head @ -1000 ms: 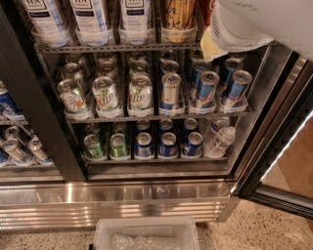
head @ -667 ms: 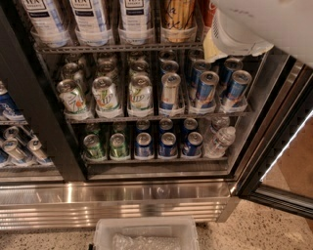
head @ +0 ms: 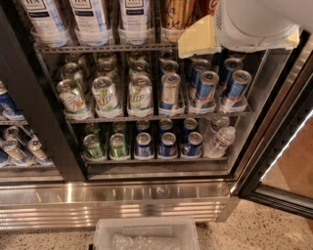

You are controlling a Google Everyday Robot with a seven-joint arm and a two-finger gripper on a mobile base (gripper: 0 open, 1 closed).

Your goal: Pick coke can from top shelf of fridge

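1. In the camera view, the white-cased arm and its pale yellow gripper (head: 201, 37) were seen at the upper right. They were placed in front of the right end of the dark wire top shelf (head: 98, 48) of the black-framed, glass-doored fridge (head: 46, 127).
2. Compared with a second before, the gripper had been opened wider and carried slightly upward, so more of its yellow part was shown against the shelf edge. This was judged to be the approach to the can, with no grasp yet made.
3. The gripper was fully apart.
4. The tall red aluminium coke can (head: 209, 6) was found on the top shelf, just right of a gold-yellow can (head: 175, 14) and just above the gripper in the view. Only a sliver of red with white script was shown, the rest being cut off at the top edge or hidden by the arm.
5. White tea cans (head: 90, 17) were stood further left in clear cup holders.
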